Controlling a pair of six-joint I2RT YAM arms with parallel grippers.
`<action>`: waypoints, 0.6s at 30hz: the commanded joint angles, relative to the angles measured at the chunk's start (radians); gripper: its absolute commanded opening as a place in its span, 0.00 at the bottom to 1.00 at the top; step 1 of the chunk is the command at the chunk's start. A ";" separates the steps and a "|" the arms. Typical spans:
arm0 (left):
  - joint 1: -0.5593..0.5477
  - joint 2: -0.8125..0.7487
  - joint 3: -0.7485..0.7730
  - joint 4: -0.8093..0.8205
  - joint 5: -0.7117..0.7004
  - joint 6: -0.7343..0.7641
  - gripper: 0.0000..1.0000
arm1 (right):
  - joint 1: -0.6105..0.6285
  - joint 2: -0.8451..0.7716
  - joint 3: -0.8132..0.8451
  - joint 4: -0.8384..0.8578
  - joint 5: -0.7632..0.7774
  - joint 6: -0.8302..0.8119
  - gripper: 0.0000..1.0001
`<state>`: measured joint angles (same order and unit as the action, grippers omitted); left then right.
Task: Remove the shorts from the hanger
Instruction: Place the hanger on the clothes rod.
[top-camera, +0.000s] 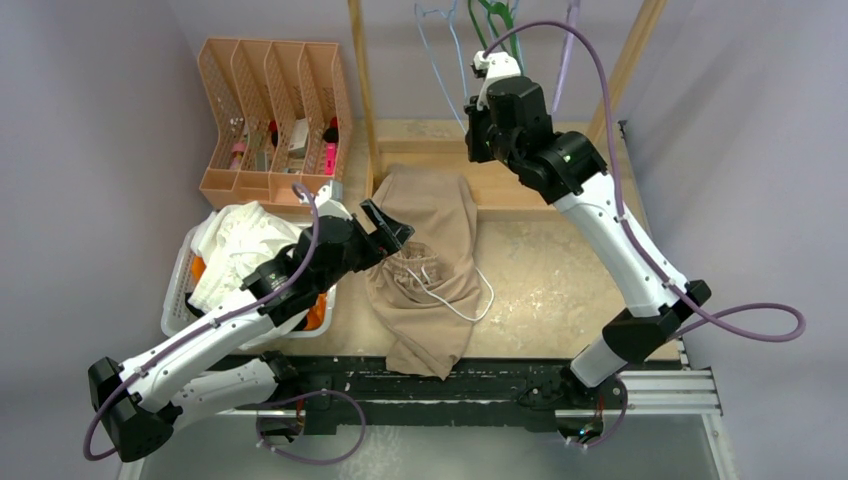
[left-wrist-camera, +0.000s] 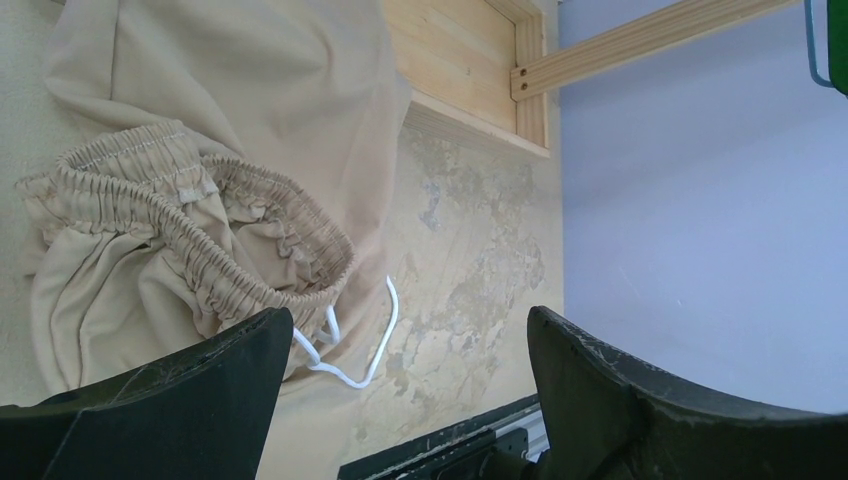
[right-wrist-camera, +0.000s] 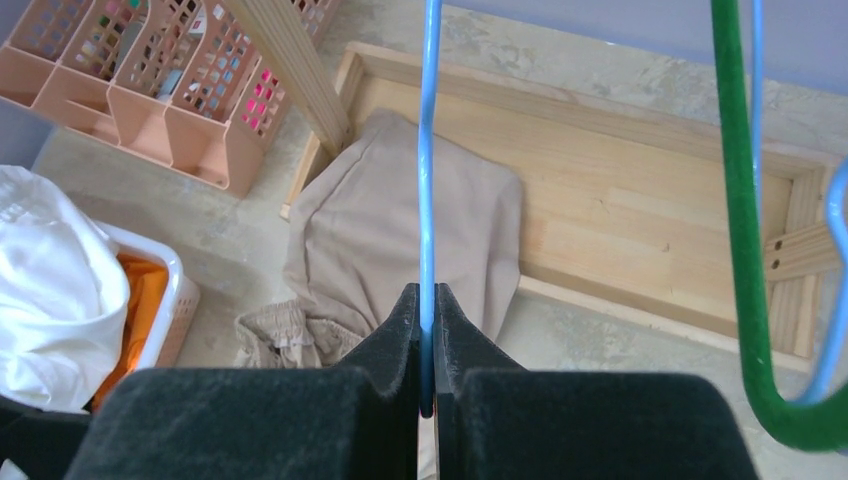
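black fingers of the right gripper (right-wrist-camera: 427, 300) are clenched on the thin wire of a blue hanger (right-wrist-camera: 428, 150), which runs straight up between them. a green hanger (right-wrist-camera: 735, 200) hangs near it, to the right in the wrist view. below this claw lies the wooden rack base (right-wrist-camera: 640, 200).

the left gripper (left-wrist-camera: 410, 330) is spread wide and grasps nothing. it hangs well above the table (left-wrist-camera: 470, 260), to one side of the gathered elastic waistband (left-wrist-camera: 200, 230) of the beige shorts (top-camera: 425, 230). these shorts are on no hanger: they lie crumpled on the table, their far end draped over the edge of the rack base, and their white drawstring (left-wrist-camera: 375, 345) loops out onto the tabletop.

left of them a white basket (top-camera: 178, 290) holds white shorts (top-camera: 240, 245) on top of orange shorts (right-wrist-camera: 140, 300). behind the basket stands a peach slotted file organizer (top-camera: 270, 110).
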<state>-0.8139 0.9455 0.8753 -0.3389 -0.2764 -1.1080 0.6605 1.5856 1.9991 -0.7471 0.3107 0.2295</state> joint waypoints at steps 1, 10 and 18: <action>-0.001 -0.015 0.032 0.014 -0.023 -0.005 0.87 | -0.002 -0.021 -0.064 0.026 -0.039 0.019 0.00; -0.001 0.001 0.037 0.013 -0.020 -0.004 0.87 | -0.002 -0.005 0.015 0.019 -0.016 0.017 0.00; -0.002 -0.024 0.041 0.000 -0.064 -0.013 0.87 | -0.002 0.024 0.064 -0.020 0.018 0.020 0.00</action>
<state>-0.8139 0.9459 0.8753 -0.3527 -0.2993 -1.1156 0.6556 1.6146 2.0495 -0.7498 0.3042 0.2455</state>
